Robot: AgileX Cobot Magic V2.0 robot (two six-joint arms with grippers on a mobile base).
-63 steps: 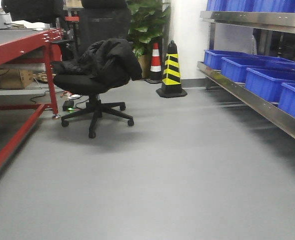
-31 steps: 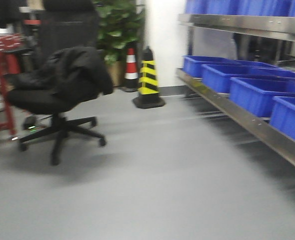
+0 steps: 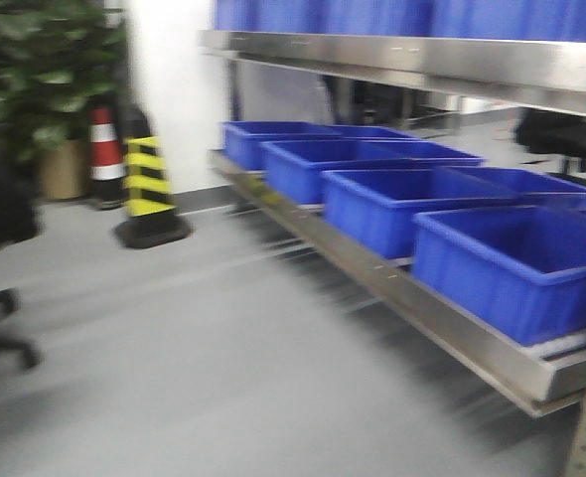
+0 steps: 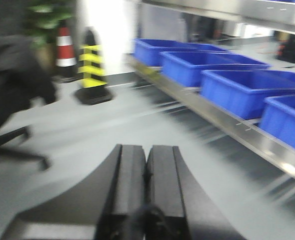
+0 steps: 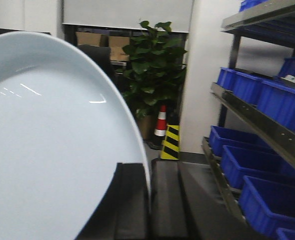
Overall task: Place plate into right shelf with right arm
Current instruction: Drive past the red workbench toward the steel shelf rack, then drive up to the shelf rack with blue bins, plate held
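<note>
Right wrist-mounted view: my right pincer (image 5: 148, 175) is clamped on the rim of the plate (image 5: 47, 140). My left pincer (image 4: 146, 165) is closed and empty. Pickup is done. The right shelf (image 3: 402, 293), carrying blue bins (image 3: 512, 263), is near. Placement is not yet done.

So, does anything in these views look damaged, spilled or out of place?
Nothing stands out. The plate looks whole, its rim clamped in the right gripper. The blue bins sit in a tidy row on the right shelf. Two views are blurred, so small faults could go unseen.
</note>
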